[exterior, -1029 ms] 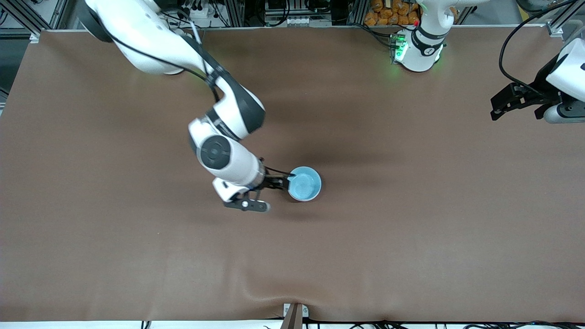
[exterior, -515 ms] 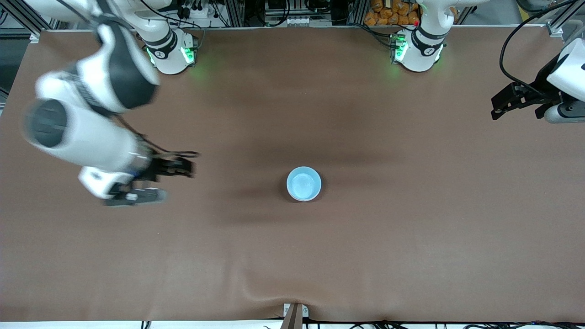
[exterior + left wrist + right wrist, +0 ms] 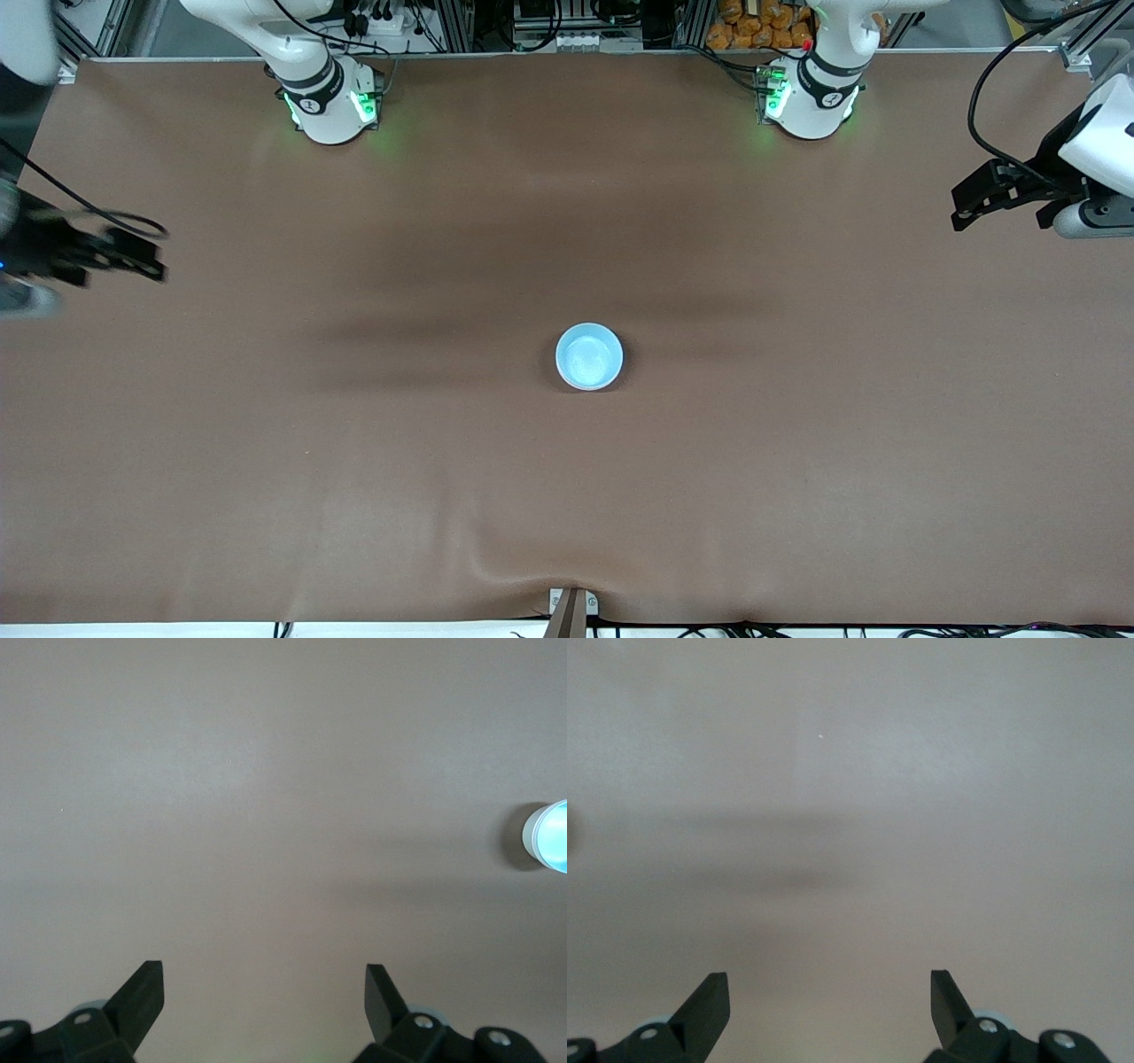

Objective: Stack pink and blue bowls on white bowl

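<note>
The blue bowl [image 3: 589, 356] is sitting upright near the middle of the brown table [image 3: 797, 461], its light blue inside facing up; in the front view only this 1 bowl is showing, and whether the pink and white bowls are nested under it cannot be told; in the left wrist view a pale rim is showing at the bowl's edge [image 3: 549, 835]. The right gripper [image 3: 133, 257] is hanging over the right arm's end of the table, its 2 fingers [image 3: 709, 1001] spread wide and gripping nothing. The left gripper [image 3: 974, 199] is waiting over the left arm's end of the table, its 2 fingers [image 3: 146, 988] also spread wide and carrying nothing; both grippers are well apart from the bowl.
</note>
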You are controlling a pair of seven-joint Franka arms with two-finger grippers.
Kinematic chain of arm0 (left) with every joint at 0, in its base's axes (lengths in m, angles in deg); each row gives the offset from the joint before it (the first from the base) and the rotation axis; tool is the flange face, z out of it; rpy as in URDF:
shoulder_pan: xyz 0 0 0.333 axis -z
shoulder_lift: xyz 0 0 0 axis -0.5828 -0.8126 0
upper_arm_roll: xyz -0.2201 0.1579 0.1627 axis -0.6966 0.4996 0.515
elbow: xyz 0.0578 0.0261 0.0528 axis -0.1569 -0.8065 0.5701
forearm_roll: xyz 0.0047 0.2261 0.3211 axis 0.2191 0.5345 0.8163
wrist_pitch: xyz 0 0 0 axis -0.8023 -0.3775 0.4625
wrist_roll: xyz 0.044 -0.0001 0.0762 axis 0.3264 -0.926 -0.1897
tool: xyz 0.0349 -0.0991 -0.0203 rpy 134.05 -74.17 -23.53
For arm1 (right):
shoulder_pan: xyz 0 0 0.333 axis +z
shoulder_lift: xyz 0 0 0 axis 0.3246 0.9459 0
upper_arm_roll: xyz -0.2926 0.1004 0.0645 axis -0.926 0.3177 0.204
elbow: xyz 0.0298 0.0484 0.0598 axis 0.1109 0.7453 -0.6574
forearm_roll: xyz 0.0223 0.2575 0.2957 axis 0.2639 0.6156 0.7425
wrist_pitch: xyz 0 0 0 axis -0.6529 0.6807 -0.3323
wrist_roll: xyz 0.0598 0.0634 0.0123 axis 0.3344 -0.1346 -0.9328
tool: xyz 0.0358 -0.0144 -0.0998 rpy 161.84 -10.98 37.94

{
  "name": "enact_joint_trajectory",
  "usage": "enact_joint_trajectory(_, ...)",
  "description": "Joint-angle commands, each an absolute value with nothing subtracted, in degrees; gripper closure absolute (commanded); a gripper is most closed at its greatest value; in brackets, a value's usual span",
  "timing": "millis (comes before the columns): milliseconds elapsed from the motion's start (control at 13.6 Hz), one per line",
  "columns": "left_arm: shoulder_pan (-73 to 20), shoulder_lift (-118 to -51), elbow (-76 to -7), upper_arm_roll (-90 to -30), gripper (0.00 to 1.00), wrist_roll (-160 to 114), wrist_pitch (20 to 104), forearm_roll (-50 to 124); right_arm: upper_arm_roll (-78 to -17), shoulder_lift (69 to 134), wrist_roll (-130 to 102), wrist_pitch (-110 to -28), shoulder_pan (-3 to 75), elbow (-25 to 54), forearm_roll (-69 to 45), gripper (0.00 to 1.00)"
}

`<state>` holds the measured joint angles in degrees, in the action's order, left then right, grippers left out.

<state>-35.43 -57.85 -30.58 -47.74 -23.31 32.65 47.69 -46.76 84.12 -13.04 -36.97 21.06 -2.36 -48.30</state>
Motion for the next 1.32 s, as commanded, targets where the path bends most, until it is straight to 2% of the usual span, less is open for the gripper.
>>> enact_joint_trajectory(0, -35.3, -57.24, -30.13, -47.4, 0.0, -22.12, 30.94, 46.94, -48.41, 79.64, -12.52, -34.46, 21.14, 0.1, -49.03, 0.0)
enact_joint_trajectory(368, -35.21, -57.33, -29.7, -47.4, 0.0, -22.12, 30.93, 46.94, -49.74, 76.83, -6.4, -32.51, 21.31, -0.08, -49.03, 0.0)
enact_joint_trajectory(809, -34.94, -57.42, -29.26, -49.42, 0.0, -22.56, 30.58, 47.81, -49.74, 77.44, -11.54, -36.02, 21.05, 0.09, -49.12, 0.0)
enact_joint_trajectory(956, -35.21, -58.03, -26.63, -49.34, 0.0, -22.56, 29.89, 47.73, -49.74, 77.44, -11.9, -35.94, 21.14, 0.01, -49.38, 0.0)
enact_joint_trajectory(1250, -35.21, -58.12, -26.53, -49.34, 0.0, -22.56, 29.18, 47.73, -49.66, 77.26, -11.9, -33.57, 21.4, -0.26, -50.88, 0.0)
